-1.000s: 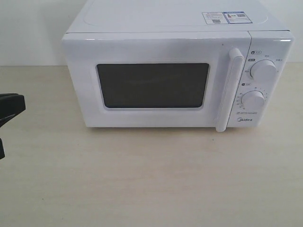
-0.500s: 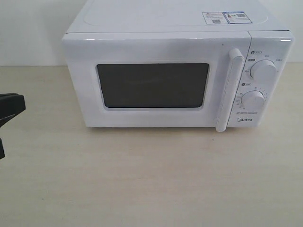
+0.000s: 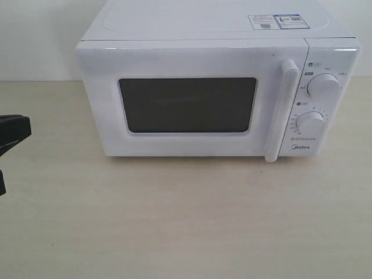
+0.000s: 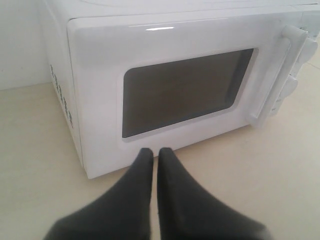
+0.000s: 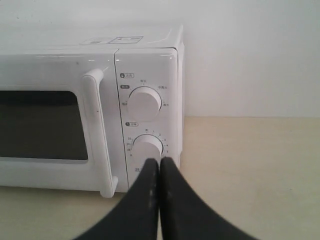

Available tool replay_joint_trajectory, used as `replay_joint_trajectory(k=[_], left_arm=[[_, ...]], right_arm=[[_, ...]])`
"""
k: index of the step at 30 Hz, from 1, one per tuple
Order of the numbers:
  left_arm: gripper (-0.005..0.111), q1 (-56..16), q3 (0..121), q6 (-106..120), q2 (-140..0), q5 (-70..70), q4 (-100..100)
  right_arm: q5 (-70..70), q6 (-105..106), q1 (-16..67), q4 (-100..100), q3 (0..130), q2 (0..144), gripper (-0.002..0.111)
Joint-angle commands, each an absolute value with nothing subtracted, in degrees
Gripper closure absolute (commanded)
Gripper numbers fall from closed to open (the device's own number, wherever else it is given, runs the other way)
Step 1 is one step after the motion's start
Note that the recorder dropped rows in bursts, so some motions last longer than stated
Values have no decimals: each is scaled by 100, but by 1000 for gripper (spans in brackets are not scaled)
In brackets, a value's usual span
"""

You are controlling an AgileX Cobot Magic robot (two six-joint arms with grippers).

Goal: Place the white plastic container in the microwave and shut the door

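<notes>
Left pincer (image 4: 155, 152): fingers pressed together, holding nothing, over the desk (image 4: 30, 165). It is aimed at the lower edge of the door (image 4: 100, 75).

Right pincer (image 5: 159, 161): likewise pressed together and empty. Straight ahead sits the lower dial (image 5: 146, 147), with the bar handle (image 5: 97, 130) just beside it on the door side.

Microwave (image 3: 197, 58): white, boxy. Door flush shut, window (image 3: 187, 104) dark.

White plastic container: not in any view. Whether it sits behind the window, cannot tell.

Judgement: if it is inside, the task is done and both arms should hold clear. If not, spread the right pincer, take the handle mid-bar, and pull along the hinge arc.
</notes>
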State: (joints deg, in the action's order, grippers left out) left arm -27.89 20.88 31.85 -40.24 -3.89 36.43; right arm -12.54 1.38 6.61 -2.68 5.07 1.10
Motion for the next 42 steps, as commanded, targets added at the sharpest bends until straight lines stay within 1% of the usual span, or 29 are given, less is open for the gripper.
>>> replay_joint_trajectory(k=[1, 17, 42], left_arm=[[102, -2790, 2061, 3131, -3981, -294, 3641], [102, -2790, 2061, 3131, -3981, -281, 3641], [102, -2790, 2061, 3131, -3981, -281, 3641]], right_arm=[[-1155, 193, 623, -215, 74, 0, 109], [-1881, 146, 623, -48, 0, 0, 109], [-1928, 207, 623, 0, 0, 0, 109]])
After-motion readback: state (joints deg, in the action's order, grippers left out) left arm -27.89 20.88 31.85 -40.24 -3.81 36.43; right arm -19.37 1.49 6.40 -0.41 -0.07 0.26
